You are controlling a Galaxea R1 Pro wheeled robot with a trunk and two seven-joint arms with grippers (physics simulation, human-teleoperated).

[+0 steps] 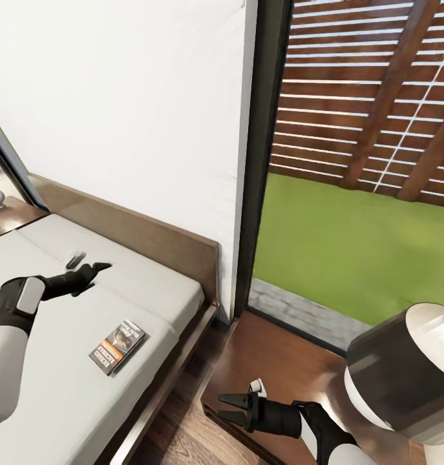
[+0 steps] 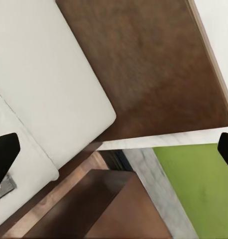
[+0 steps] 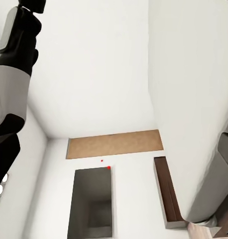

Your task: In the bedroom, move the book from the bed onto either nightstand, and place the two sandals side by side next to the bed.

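Note:
The book (image 1: 118, 347) lies flat on the off-white mattress of the bed (image 1: 66, 381), near its right edge. My left gripper (image 1: 91, 263) hovers open over the mattress, between the book and the headboard (image 1: 150, 236), holding nothing. In the left wrist view its fingertips (image 2: 4, 154) stand wide apart over the mattress corner (image 2: 44, 74) and the nightstand (image 2: 114, 209). My right gripper (image 1: 223, 408) is open and empty above the near edge of the nightstand (image 1: 273, 358) right of the bed. The sandals are out of view.
A large lamp with a white and grey shade (image 1: 402, 374) stands on the right nightstand, close to my right arm. A tall dark-framed window (image 1: 267, 155) shows grass and a slatted fence. A second nightstand (image 1: 11, 216) with a small white object sits at far left.

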